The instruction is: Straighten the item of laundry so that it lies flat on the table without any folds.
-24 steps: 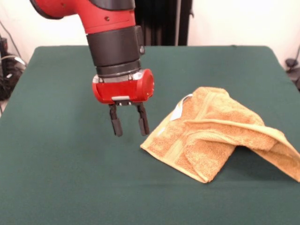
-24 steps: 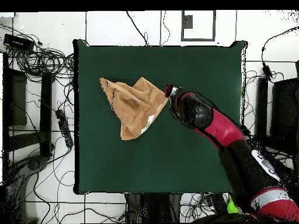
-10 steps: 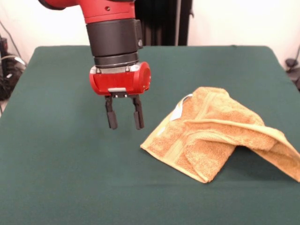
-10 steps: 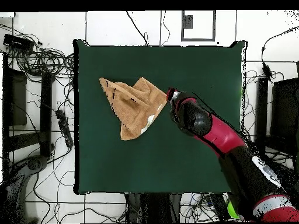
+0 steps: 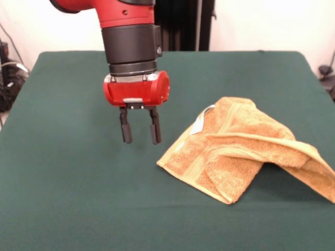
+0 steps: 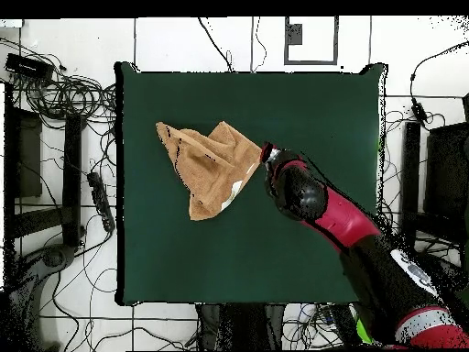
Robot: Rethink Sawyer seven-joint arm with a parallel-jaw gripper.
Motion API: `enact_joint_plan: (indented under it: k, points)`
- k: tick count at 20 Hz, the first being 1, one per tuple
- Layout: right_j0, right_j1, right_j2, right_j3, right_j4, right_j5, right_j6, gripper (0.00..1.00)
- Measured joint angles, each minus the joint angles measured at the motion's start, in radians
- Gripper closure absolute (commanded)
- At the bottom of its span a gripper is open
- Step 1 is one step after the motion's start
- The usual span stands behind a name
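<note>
the towel (image 5: 246, 146) runs off the right edge of the front view, so its far corner there is cut off. its folds cover whatever cloth lies beneath them, and the small white tag (image 5: 198, 125) is too small to read. the arm (image 5: 125, 31) is cut off by the top edge. from overhead, the arm's wrist covers the gripper (image 6: 266, 151), so its fingers cannot be seen there. the table (image 5: 63, 198) is cut off at the bottom edge of the front view.

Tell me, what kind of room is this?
Probably a robot lab. A red arm with a gripper hangs over a green table holding one crumpled towel, and tangled cables cover the tiled floor around it.
</note>
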Motion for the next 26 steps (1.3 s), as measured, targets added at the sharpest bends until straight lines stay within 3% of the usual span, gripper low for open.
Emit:
enact_joint_plan:
  k: [16,26]
  points:
    - [-0.056,0.088,0.041,0.058,0.001,-0.041,0.001,0.0]
    - [-0.111,0.091,0.093,0.12,0.001,-0.041,0.001,0.0]
